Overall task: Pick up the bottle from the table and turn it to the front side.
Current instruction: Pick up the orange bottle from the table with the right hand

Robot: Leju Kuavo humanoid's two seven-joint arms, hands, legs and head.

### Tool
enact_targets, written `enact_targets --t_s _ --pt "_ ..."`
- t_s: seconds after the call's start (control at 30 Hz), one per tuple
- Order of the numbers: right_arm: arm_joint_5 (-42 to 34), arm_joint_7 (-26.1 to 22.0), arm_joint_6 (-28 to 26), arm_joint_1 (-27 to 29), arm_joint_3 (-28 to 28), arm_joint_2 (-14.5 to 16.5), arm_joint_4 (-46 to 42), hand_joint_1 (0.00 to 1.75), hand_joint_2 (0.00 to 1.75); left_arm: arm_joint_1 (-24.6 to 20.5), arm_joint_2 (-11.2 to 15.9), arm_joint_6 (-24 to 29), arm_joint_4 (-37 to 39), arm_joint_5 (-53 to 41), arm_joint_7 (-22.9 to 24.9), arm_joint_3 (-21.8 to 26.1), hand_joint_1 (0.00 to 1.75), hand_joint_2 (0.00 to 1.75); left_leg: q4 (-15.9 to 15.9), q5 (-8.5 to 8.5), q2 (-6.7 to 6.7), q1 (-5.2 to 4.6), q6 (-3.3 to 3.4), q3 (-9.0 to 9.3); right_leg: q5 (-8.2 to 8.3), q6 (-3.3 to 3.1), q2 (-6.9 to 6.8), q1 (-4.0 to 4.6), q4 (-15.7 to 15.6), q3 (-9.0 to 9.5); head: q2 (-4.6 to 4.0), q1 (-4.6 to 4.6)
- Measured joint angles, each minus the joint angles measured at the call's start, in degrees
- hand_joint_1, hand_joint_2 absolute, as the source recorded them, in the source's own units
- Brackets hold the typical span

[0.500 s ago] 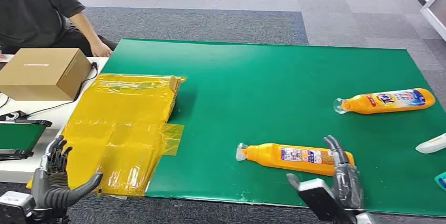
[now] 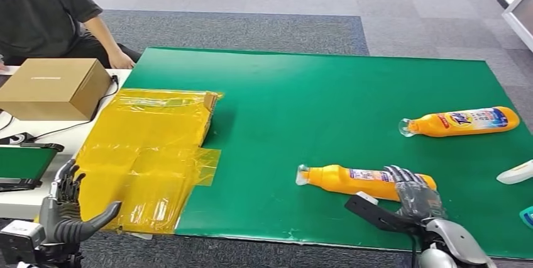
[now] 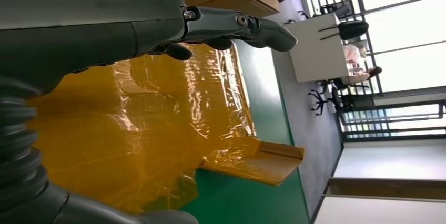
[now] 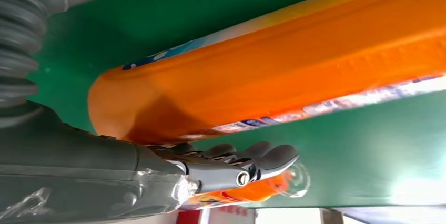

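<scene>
The right hand [image 2: 415, 197], near the green mat [image 2: 327, 104], has dark segmented fingers [image 2: 402, 177], a rounded dark grey thumb and a silver-grey rounded wrist shell. The right wrist view shows a grey ribbed cover, clear tape and a small round screw. The left hand [image 2: 63, 212] — dark grey throughout — has a thick smooth thumb.

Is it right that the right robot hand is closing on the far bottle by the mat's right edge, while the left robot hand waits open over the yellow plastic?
Not quite. The head view shows the right robot hand on the near bottle, at the mat's front edge. The far bottle lies untouched. The rest holds: the left robot hand is open by the yellow plastic.
</scene>
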Motion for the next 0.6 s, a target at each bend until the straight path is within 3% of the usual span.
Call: enact_targets --t_s 0.13,0.37,0.4,0.5,0.53,0.6 --pt "3.2 1.6 3.3 -4.7 0.8 -2.1 6.6 0.00 1.75 -0.6 0.2 0.5 0.7 -0.3 0.0 0.0 0.00 1.75 0.0 -0.12 0.00 0.02 0.10 0.46 -0.09 0.00 -0.01 0.01 -0.1 0.49 -0.01 0.03" --pt "3.7 -0.6 4.3 -8.2 2.2 -3.6 11.5 0.00 1.75 -1.0 0.7 1.2 1.7 0.1 0.0 0.1 0.00 1.75 0.0 -0.33 0.15 0.15 0.03 1.13 -0.12 -0.12 0.22 0.15 -0.5 1.20 -0.01 0.03" --pt "3.8 -0.7 4.6 -8.6 2.5 -3.7 11.8 0.25 1.75 -1.0 0.8 1.3 1.8 0.2 0.0 0.0 0.00 1.75 0.0 -0.33 0.17 0.15 0.04 1.17 -0.16 -0.18 0.24 0.15 -0.5 1.23 0.00 0.02" --pt "4.2 -1.1 5.2 -9.5 3.3 -3.9 12.7 1.56 1.75 -1.2 1.1 1.6 2.0 0.5 0.0 -0.2 0.00 1.75 0.0 -0.33 0.22 0.16 0.05 1.24 -0.21 -0.27 0.29 0.16 -0.5 1.31 0.00 0.01" --pt "4.4 -1.3 5.0 -9.7 3.6 -3.9 12.9 1.75 1.75 -1.2 1.2 1.7 2.0 0.6 0.0 -0.2 0.00 1.75 0.0 -0.33 0.24 0.16 0.05 1.24 -0.20 -0.26 0.31 0.16 -0.5 1.32 0.00 0.02" --pt "4.8 -1.8 3.8 -9.9 4.3 -4.1 13.3 1.75 1.75 -1.3 1.3 1.9 2.1 1.0 0.0 -0.3 0.00 1.75 0.0 -0.29 0.26 0.15 0.08 1.22 -0.16 -0.22 0.32 0.16 -0.5 1.32 0.00 0.02"
